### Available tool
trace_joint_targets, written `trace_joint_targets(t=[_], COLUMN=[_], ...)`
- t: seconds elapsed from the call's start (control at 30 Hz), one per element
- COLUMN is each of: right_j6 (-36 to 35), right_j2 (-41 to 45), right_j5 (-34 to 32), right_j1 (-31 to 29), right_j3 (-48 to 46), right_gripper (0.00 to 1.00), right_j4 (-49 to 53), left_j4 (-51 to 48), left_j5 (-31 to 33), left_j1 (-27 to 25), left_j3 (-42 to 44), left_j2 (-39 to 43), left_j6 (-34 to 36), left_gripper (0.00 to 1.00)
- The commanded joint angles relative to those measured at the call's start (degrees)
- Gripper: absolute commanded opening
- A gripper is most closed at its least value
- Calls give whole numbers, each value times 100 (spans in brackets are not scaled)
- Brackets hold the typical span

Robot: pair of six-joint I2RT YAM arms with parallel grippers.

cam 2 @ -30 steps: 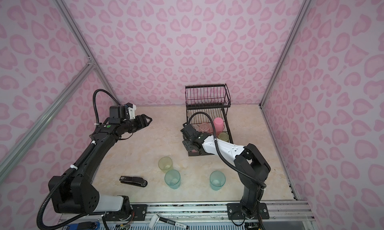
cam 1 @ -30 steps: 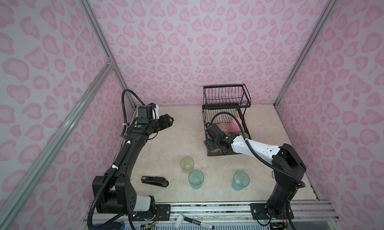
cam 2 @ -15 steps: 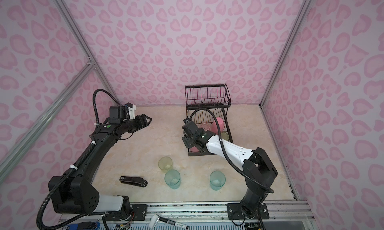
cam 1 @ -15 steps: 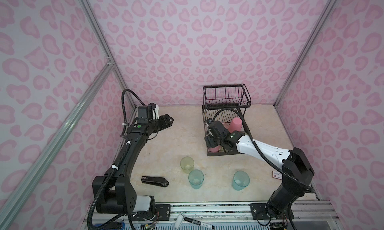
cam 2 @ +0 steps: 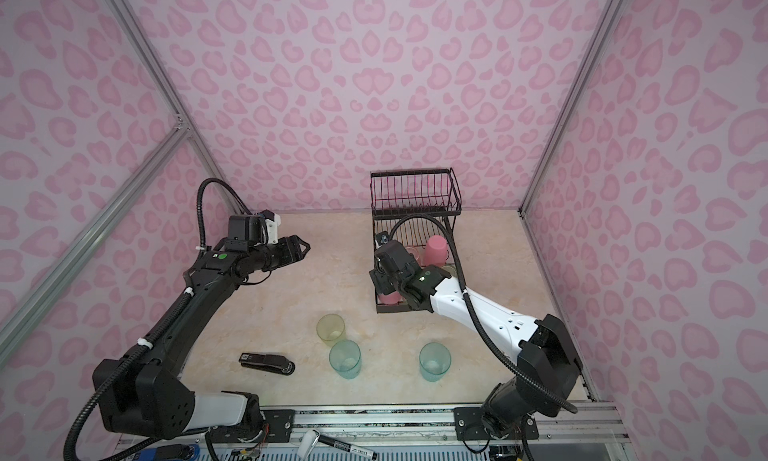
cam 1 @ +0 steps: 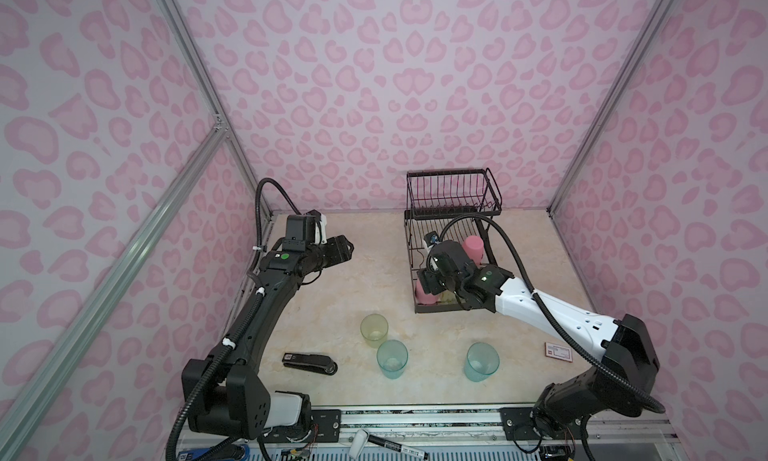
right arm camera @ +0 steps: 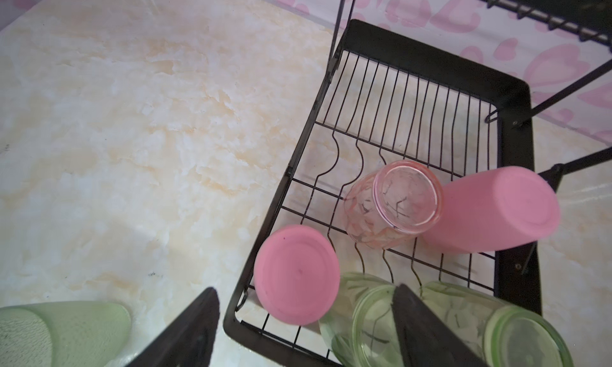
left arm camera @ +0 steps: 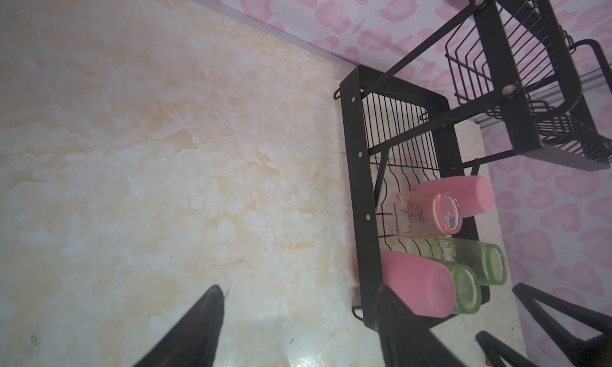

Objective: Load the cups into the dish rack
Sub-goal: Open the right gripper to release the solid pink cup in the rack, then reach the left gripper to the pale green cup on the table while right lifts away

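The right gripper (right arm camera: 304,287) hangs over the near corner of the dish rack (right arm camera: 516,97), above its lower tier. Its fingers are spread apart and grip nothing. Directly under the gap between its tips, a pink cup (right arm camera: 298,276) stands bottom up in that corner. Just to one side, under one finger, two green cups (right arm camera: 361,319) sit bottom up next to each other; whether the finger touches the nearer one I cannot tell. Further ahead of the tips, a clear cup (right arm camera: 397,203) sits bottom up just beside a second pink cup (right arm camera: 493,209), which is also upturned. Behind the gripper, back toward the arm's base, a yellow-green cup (cam 1: 374,330) and two teal cups (cam 1: 392,358) stand mouth up on the table (cam 1: 374,272). The yellow-green one is just beside one teal cup, and the other teal cup stands well apart. The left gripper (left arm camera: 298,292) hovers above the table well to the side of the rack, pointing toward it, with its fingers wide apart and empty. A stapler (cam 1: 309,362) lies far behind it, and a small card (cam 1: 558,351) lies on the table beside the right arm.
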State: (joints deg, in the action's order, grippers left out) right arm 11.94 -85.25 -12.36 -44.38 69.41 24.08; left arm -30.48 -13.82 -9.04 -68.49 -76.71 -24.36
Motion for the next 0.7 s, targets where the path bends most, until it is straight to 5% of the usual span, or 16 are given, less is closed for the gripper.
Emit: trace_joint_targets(t=[0.0, 0.23, 0.67], right_j6=[330, 755, 856], right_j2=[316, 1046, 1138], right_j5=[31, 351, 1235], right_j1=[110, 611, 1497], right_j3=[-277, -1043, -1373], right_gripper=[78, 74, 71], right_j4=[29, -70, -438], left_j4=[-366, -1041, -1792], left_j5=[590, 1486, 1813], left_j1=[-239, -1144, -2467], left_j3=[201, 585, 1263], left_j2=[252, 566, 648], left_j6=[122, 171, -384], left_gripper=[74, 73, 60])
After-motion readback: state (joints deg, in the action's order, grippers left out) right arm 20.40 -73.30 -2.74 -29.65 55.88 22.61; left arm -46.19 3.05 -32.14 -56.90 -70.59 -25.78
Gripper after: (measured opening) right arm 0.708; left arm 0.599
